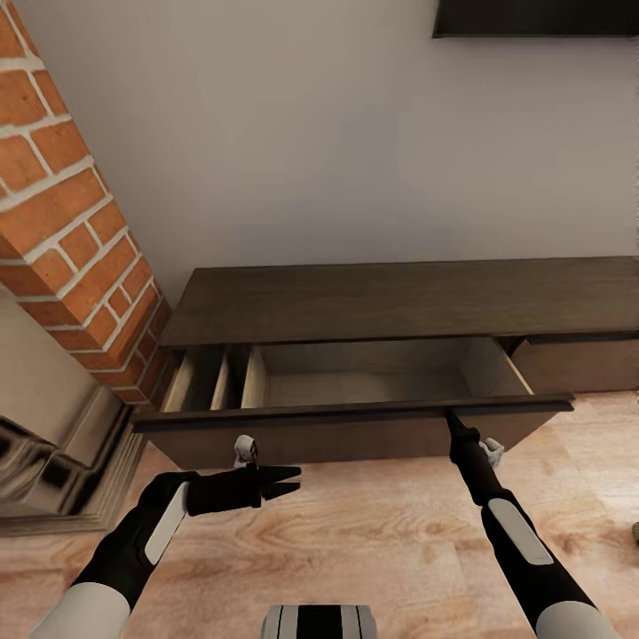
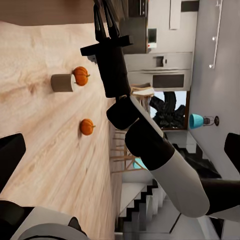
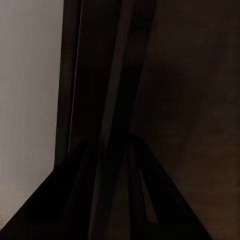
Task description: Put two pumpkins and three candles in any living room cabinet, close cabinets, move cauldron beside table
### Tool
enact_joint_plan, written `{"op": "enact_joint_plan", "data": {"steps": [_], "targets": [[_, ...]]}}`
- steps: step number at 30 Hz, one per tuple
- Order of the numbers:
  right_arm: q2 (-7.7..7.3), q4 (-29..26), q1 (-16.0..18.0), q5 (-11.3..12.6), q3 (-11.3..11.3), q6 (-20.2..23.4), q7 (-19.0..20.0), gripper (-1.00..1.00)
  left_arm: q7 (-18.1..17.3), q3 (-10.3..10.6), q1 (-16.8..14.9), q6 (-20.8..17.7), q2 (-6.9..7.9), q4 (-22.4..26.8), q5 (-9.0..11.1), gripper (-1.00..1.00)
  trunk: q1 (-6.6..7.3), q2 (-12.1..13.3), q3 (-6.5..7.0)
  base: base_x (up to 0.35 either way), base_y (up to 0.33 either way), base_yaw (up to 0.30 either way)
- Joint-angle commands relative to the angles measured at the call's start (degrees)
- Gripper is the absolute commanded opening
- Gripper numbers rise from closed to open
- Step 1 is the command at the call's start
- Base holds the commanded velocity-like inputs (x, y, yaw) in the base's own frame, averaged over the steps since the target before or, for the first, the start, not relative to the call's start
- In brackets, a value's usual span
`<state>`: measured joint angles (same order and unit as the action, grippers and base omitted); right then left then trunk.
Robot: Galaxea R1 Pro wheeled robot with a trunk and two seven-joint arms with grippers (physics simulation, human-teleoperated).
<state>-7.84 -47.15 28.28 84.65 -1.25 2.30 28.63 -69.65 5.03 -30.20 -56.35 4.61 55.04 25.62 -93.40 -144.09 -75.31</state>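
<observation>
The cabinet (image 1: pixel 390 306) ran across the middle of the head view, its wide drawer (image 1: pixel 355 417) pulled out toward the robot and showing a bare light-wood interior. The right gripper (image 1: pixel 451 419) sat at the drawer front's top edge, right of centre, its fingers close together; whether they actually pinched the edge could not be told, and the right wrist view gave only dark close-up panels. The left gripper (image 1: pixel 282 485) hung at lower left, just below the drawer front, pointing toward frame right with fingers spread open and holding nothing. In the left wrist view, two pumpkins (image 2: pixel 80 76) (image 2: pixel 87 126) and one candle (image 2: pixel 62 83) lay on the wood floor (image 2: pixel 45 130), the candle touching or just beside the upper pumpkin, the other pumpkin apart from them; the right arm (image 2: pixel 150 145) crossed that view. The step in hand looked like opening the drawer, and it seemed far enough out to load. To do it well, the right gripper would best let go cleanly, lifting off the edge without nudging the front back in, and the drawer should be left fully out so items can drop in from above. The robot would then need to turn toward the floor items, which lay away from the cabinet, and take the lone pumpkin first, since the touching pair risks rolling when gripped.
</observation>
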Motion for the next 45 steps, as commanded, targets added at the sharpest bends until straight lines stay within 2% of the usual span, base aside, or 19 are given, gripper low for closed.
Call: {"op": "enact_joint_plan", "data": {"steps": [1, 24, 32, 45], "targets": [[0.02, -0.4, 0.0, 0.3, 1.0, 0.3, 0.6, -1.0, -0.1, 0.1, 0.0, -0.4, 0.04, 0.0, 0.2, 1.0, 0.05, 0.0, -0.03, -0.241, 0.0, 0.0], [0.02, -0.4, 0.0, 0.3, 1.0, 0.3, 0.6, -1.0, -0.1, 0.0, 0.0, -0.4, 0.04, 0.0, 0.3, 1.0, 0.05, 0.0, -0.03, -0.12, 0.0, 0.0], [0.02, -0.4, 0.0, 0.3, 1.0, 0.2, 0.6, -1.0, -3.0, 0.0, 0.0, -0.3, 0.04, 0.0, 0.1, 1.0, 0.05, 0.0, -0.03, -0.056, 0.0, 0.0], [0.02, -0.3, 0.0, 0.3, 1.1, 0.1, 0.6, -1.0, -3.2, 0.0, 0.0, -0.3, 0.04, 0.0, 0.1, 1.0, 0.05, 0.0, -0.03, -0.069, 0.0, 0.0]]}}
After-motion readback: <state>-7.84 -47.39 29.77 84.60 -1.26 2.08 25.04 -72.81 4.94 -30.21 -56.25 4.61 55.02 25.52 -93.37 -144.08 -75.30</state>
